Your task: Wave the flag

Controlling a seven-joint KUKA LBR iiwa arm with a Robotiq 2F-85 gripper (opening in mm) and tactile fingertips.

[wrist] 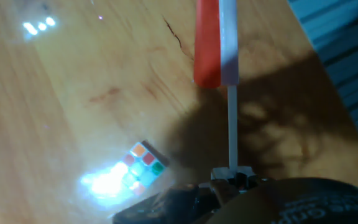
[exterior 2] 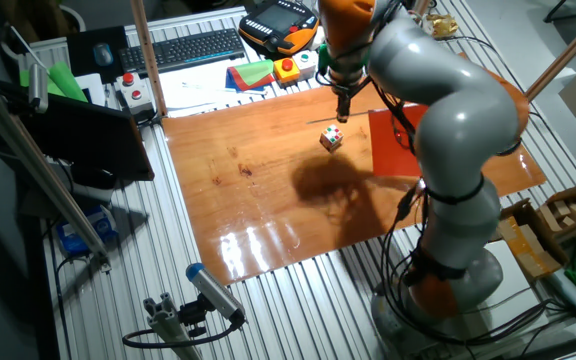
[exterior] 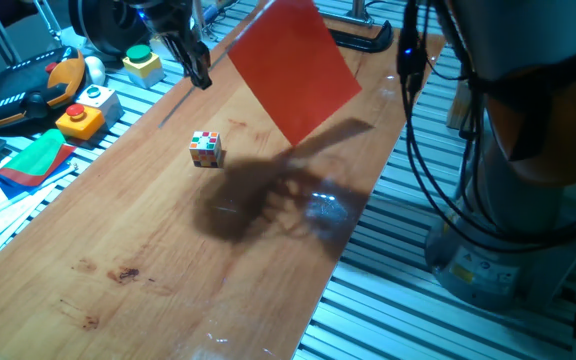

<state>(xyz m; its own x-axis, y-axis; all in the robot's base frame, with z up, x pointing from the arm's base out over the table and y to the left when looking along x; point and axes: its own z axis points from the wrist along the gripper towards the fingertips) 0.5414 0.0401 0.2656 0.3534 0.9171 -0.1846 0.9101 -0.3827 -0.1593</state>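
Note:
The flag is a plain red sheet (exterior: 294, 66) on a thin white stick (wrist: 232, 130), held tilted in the air above the wooden table (exterior: 168, 270). My gripper (exterior: 196, 68) is shut on the stick near its lower end. In the other fixed view the gripper (exterior 2: 343, 106) hangs over the table's far side, with the red sheet (exterior 2: 392, 148) to its right. In the hand view the sheet (wrist: 207, 43) shows edge-on, and the stick runs down to the gripper (wrist: 232, 177).
A small multicoloured cube (exterior: 206, 148) (exterior 2: 331, 138) (wrist: 143, 164) lies on the table just below the gripper. A red-and-green folded cloth (exterior: 31, 160), button boxes (exterior: 80, 118), a teach pendant (exterior: 18, 92) and a keyboard (exterior 2: 183, 48) lie off the table's far edge. The robot base (exterior 2: 438, 280) stands beside the table.

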